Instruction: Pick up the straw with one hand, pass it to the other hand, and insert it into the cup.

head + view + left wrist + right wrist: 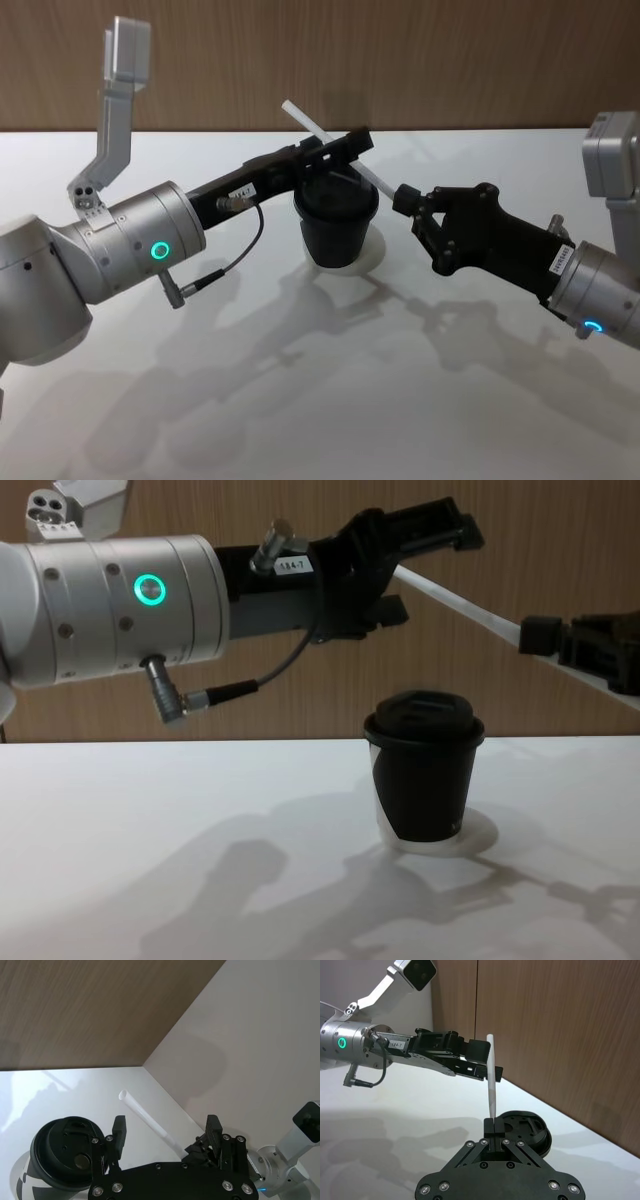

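The cup (335, 225) stood upright near the middle of the white table (300, 400), with its black lid (425, 712) on. The straw (378, 178) was in the air, well above the lid and tilted. In the head view its free end pointed to 10 o'clock and its held end to 4 o'clock.

The right gripper (403, 197), the all-black one, was at 3 o'clock from the cup and above the table. Its fingertips (488, 1130) were pressed together on the lower end of the straw and pinched it.

The left gripper (345, 148), the one with the silver wrist and the green ring (159, 250), reached in from 9 o'clock. It hung over the cup on its 12 o'clock side. Its fingers (119, 1132) were spread, one on each side of the straw. In the left wrist view a gap showed between each finger and the tube. A thin dark cable (215, 272) hung under this wrist. Behind the table, at 12 o'clock, was a wooden wall (450, 60).
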